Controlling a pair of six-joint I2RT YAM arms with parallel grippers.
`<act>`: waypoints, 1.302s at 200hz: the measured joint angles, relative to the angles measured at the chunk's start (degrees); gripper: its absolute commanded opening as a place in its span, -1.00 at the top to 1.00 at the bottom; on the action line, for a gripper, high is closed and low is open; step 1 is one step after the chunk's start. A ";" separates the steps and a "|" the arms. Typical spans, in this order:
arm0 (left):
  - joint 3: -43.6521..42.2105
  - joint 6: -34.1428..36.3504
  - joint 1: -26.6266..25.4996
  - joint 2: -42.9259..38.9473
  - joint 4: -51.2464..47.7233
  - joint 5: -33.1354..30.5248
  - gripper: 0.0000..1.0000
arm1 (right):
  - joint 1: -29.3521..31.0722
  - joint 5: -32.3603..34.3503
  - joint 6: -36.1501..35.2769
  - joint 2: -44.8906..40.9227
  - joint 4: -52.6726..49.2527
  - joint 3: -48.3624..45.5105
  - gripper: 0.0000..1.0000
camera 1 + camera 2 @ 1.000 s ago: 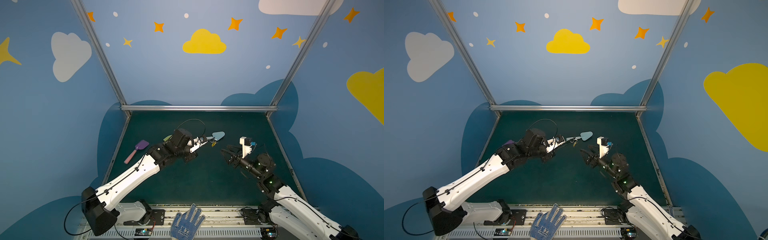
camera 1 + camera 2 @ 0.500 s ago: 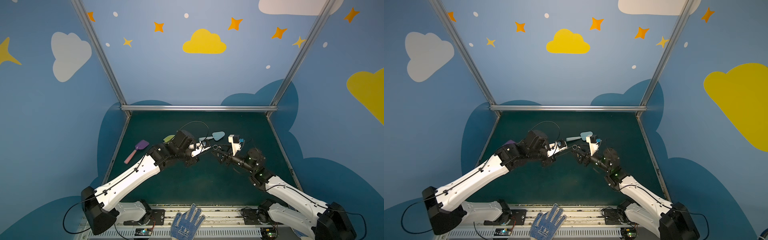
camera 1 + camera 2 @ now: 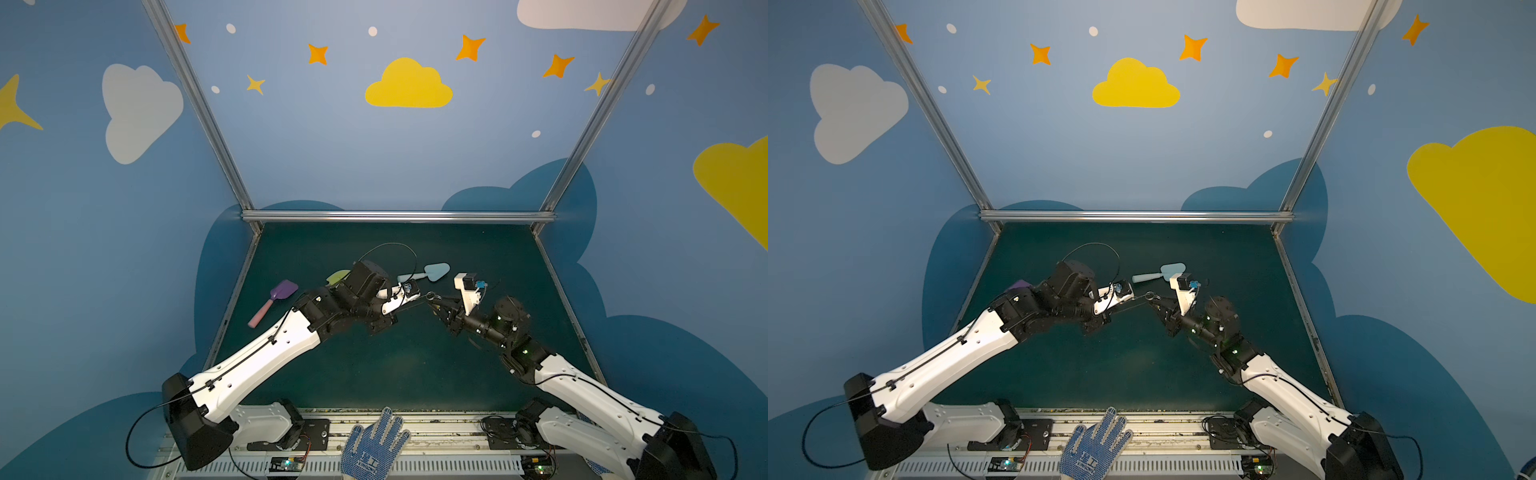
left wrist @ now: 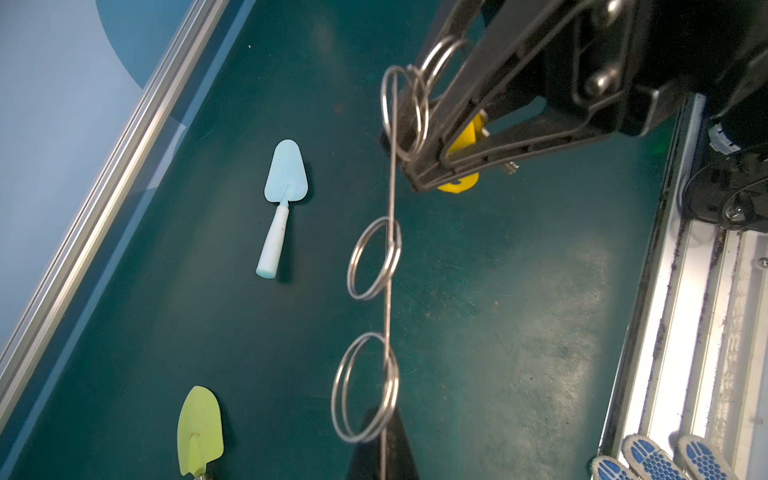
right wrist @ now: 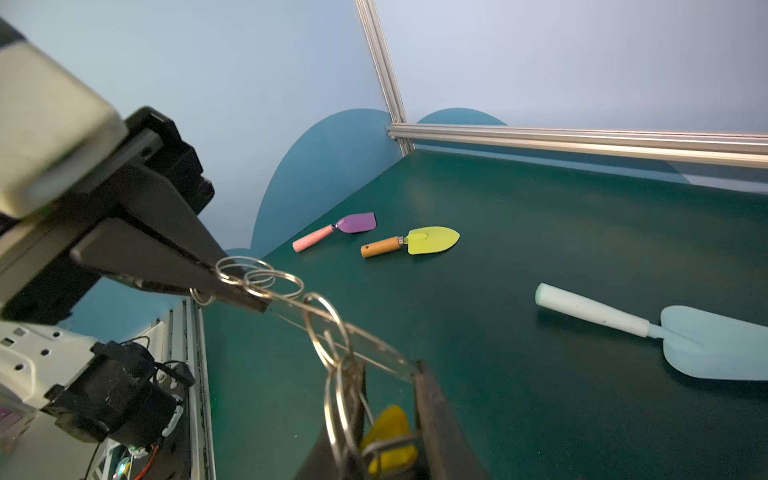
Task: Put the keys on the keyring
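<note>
Left claw [image 5: 246, 297] clenched on thin silver wire keyring loop [image 5: 365, 340], raised above tabletop [image 3: 374, 374]. Right claw [image 5: 390, 374] grasping silver key with yellow plastic tag [image 5: 390, 434], touching loop's right end.

A robotics lab test cell is shown. A dark green tabletop mat [image 3: 395, 374] is boxed in by blue wall panels painted with clouds and stars [image 3: 332, 158], which are joined by silver aluminium frame profiles [image 3: 395, 216]. Two white-and-black robot arms [image 3: 266, 357] are bolted to a slotted metal base rail [image 3: 449, 432], where bare circuit boards [image 3: 286, 464] are left exposed.
</note>
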 measured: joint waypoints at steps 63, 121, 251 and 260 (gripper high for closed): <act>0.02 0.33 1.60 0.00 -0.02 -5.14 0.93 | 0.79 -0.87 -5.07 -0.17 -9.31 2.99 0.83; -0.02 2.08 1.36 0.28 -1.90 -4.70 0.93 | 1.05 2.89 -9.99 -2.97 -14.38 3.43 1.00; -0.26 3.76 1.90 -2.03 -3.17 0.74 0.93 | 1.86 10.01 -15.65 -2.40 -18.51 7.34 1.00; -0.17 3.74 1.86 -1.86 -3.21 0.35 0.93 | 1.86 9.99 -15.76 -3.32 -18.51 6.71 1.00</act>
